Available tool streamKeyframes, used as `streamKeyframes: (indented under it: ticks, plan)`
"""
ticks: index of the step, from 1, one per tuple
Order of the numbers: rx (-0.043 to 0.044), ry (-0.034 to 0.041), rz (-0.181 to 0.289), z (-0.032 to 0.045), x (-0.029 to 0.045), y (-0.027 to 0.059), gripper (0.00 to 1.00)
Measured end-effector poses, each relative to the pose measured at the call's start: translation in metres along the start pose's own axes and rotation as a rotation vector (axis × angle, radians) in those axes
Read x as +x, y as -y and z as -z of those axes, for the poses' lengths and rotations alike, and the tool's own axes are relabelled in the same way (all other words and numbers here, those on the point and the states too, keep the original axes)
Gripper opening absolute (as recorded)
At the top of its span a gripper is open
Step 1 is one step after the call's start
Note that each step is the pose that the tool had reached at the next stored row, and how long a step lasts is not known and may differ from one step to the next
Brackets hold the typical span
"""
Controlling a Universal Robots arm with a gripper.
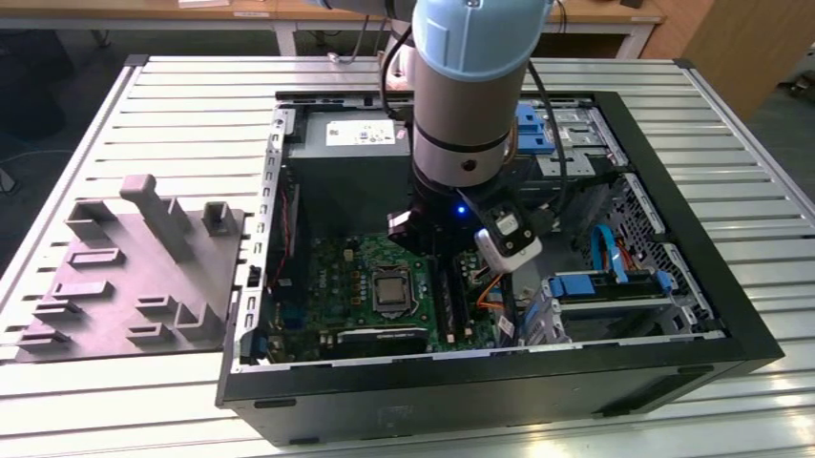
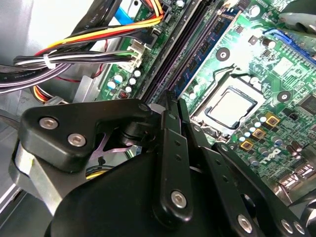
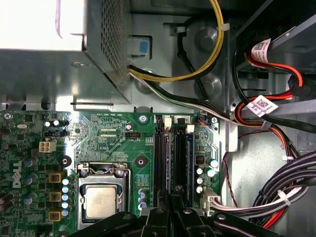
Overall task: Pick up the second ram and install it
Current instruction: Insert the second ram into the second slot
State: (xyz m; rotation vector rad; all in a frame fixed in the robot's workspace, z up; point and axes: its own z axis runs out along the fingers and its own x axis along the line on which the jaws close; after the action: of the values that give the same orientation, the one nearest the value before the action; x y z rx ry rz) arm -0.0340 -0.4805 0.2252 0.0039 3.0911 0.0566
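Note:
My gripper (image 2: pixel 175 101) is deep in the open computer case (image 1: pixel 713 315), low over the motherboard (image 3: pixel 113 133) beside the processor socket (image 2: pixel 231 106). The second ram (image 2: pixel 212 49), a dark blue-green stick, stands on edge along the black memory slots (image 3: pixel 160 158). Its near end runs in between my fingertips, and the fingers (image 2: pixel 168 128) are drawn together on it. In the first wrist view the fingertips (image 3: pixel 157 215) sit at the end of the slot row. In the exterior view only the fingertips of the gripper (image 1: pixel 433 250) are hidden, down among the slots.
A grey fixture tray (image 1: pixel 128 277) with upright blocks lies on the slatted table at the exterior view's left. The grey power supply (image 1: pixel 344 143) sits at the case's far end. Bundled cables (image 3: pixel 276 192) run close beside the slots. Blue drive brackets (image 1: pixel 598 286) stand at the exterior view's right.

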Motion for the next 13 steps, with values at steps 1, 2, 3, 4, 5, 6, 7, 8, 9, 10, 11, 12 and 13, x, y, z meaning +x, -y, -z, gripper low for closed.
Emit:
streamKeyframes:
  ticks: [1,2,3,4,5,6,7,8,9,10,11,12,13]
  plan:
    - [0.0001,-0.0001,0.0,-0.0001,0.0001,0.0,0.13]
    - [0.0,0.0,0.0,-0.0004,0.0003,0.0,0.13]
    - [0.0001,0.0,0.0,-0.0007,0.0004,0.0001,0.13]
    - [0.0001,0.0,0.0,-0.0008,0.0005,0.0,0.13]
    - [0.0001,0.0,0.0,-0.0011,0.0005,0.0,0.13]
    - [-0.0001,0.0,0.0,-0.0015,0.0005,0.0001,0.13]
    - [0.0001,0.0,0.0,-0.0015,0.0005,0.0001,0.13]
    - [0.0002,-0.0001,0.0,-0.0016,0.0006,0.0001,0.13]
    - [0.0,-0.0001,0.0,-0.0016,0.0006,0.0001,0.13]
    - [0.0001,-0.0001,0.0,-0.0016,0.0006,0.0001,0.13]
    - [0.0001,-0.0001,0.0,-0.0017,0.0006,0.0001,0.13]
    - [-0.0004,0.0001,0.0,-0.0022,0.0006,0.0,0.13]
    - [-0.0005,0.0002,0.0,-0.0027,0.0006,0.0,0.13]
